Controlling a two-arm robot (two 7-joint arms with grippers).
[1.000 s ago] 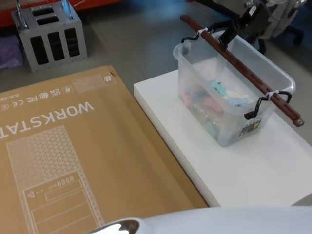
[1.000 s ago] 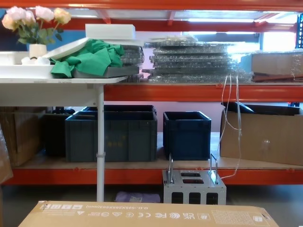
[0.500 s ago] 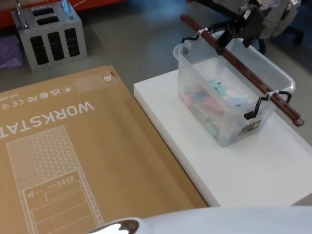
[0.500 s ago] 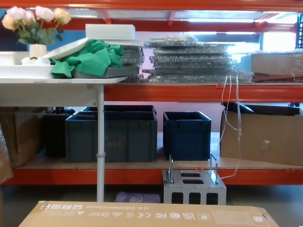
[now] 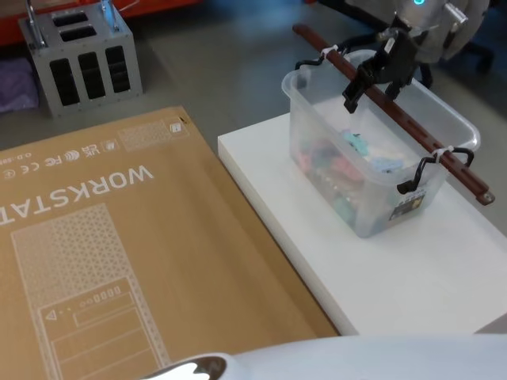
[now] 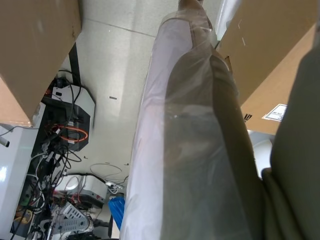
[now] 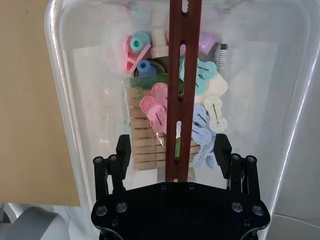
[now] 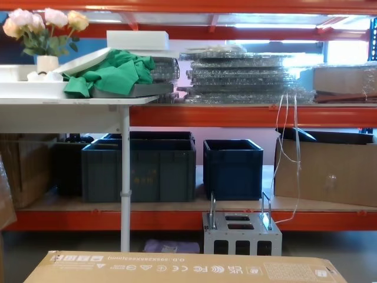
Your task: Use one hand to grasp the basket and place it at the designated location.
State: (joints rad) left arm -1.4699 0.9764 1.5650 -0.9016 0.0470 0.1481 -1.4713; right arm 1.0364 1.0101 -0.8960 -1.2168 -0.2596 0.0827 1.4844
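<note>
The basket (image 5: 310,131) is a translucent whitish tub standing on a white platform (image 5: 412,273) at the right of the head view. Its dark red-brown bar handle (image 5: 416,134) runs lengthwise over the top. My right gripper (image 5: 372,83) hangs just above the far half of the handle, open, with one finger on each side of the bar. In the right wrist view the handle (image 7: 182,60) passes between the open fingers of the right gripper (image 7: 172,150), above coloured clips and wooden pegs (image 7: 150,107) lying in the basket (image 7: 60,75). The fingers do not touch the bar.
A large flat cardboard box (image 5: 103,237) printed WORKSTATION lies left of the platform. A grey metal box with wire handles (image 5: 79,55) stands on the floor beyond it, also in the chest view (image 8: 241,231). Dark blue crates (image 8: 138,165) sit on the shelf behind.
My right gripper has come down and toward me from the basket's far end, and now straddles the handle bar. The basket has not moved.
</note>
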